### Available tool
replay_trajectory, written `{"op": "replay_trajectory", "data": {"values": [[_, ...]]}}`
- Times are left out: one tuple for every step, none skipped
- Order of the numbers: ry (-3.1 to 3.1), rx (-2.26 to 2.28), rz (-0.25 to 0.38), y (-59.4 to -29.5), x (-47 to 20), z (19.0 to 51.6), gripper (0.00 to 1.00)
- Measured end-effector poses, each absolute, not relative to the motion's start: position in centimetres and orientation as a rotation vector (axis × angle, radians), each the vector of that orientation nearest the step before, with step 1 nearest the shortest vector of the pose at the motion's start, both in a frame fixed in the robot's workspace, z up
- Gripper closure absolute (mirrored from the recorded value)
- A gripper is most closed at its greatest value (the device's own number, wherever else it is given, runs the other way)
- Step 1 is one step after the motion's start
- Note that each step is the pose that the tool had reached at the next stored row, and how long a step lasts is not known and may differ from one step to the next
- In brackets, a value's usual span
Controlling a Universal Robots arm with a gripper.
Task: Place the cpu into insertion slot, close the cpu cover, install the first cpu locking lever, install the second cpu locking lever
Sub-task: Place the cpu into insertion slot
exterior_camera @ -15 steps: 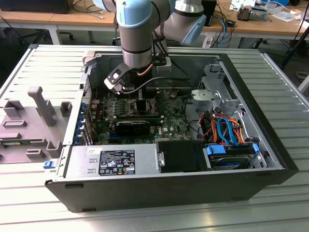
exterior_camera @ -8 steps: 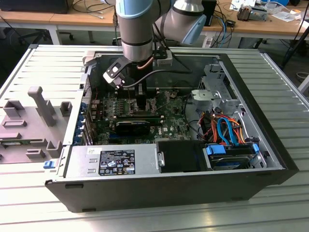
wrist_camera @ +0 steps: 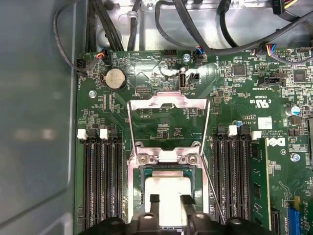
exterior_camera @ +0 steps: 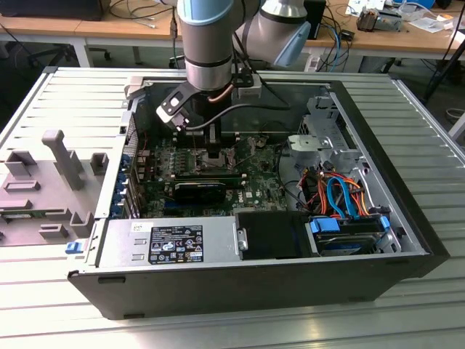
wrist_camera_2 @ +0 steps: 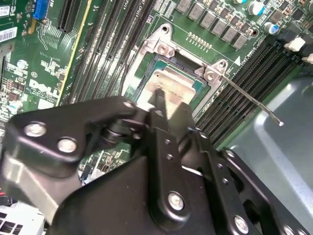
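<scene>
On ribbed table [exterior_camera: 73, 94], hand [wrist_camera: 169, 198] over cpu [wrist_camera: 168, 183]; desks [exterior_camera: 109, 29] behind

The cpu [wrist_camera: 168, 186], square and silver-grey on top, is seen lying flat in the dark insertion slot [wrist_camera: 140, 191], directly under the gripper [wrist_camera: 170, 199]. The silvery cpu cover [wrist_camera: 168, 101] is swung open beyond it.

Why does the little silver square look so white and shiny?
In the first wrist view, light bounces off the cpu, making its top glare white; the cpu cover glints too. In the second wrist view the cpu also shines pale.
</scene>
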State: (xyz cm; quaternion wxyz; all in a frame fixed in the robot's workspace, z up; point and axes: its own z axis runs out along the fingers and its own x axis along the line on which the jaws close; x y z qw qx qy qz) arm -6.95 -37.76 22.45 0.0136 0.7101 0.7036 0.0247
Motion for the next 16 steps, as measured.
{"op": "replay_trajectory", "data": {"values": [[2.192,2.213,0.074,-37.8,-6.9,22.5,0.76],[2.194,2.215,0.070,-37.8,-6.8,22.5,0.76],[2.194,2.216,0.067,-37.8,-6.7,22.5,0.89],[2.193,2.216,0.065,-37.8,-6.7,22.5,0.89],[2.193,2.215,0.063,-37.8,-6.7,22.6,0.89],[2.193,2.215,0.064,-37.8,-6.6,22.7,0.89],[2.193,2.215,0.063,-37.8,-6.6,22.9,0.89],[2.193,2.216,0.063,-37.8,-6.6,23.2,0.89],[2.194,2.216,0.063,-37.8,-6.5,23.5,0.89],[2.194,2.216,0.063,-37.8,-6.5,23.7,0.89],[2.214,2.237,0.007,-37.8,-6.3,23.8,0.89],[2.222,2.245,-0.017,-37.8,-6.2,23.8,0.89],[2.224,2.247,-0.026,-37.8,-6.1,23.8,0.89],[2.223,2.247,-0.033,-37.8,-6.0,24.0,0.89],[2.221,2.245,-0.040,-37.8,-6.0,24.4,0.89],[2.221,2.245,-0.041,-37.8,-5.9,24.6,0.89]]}}
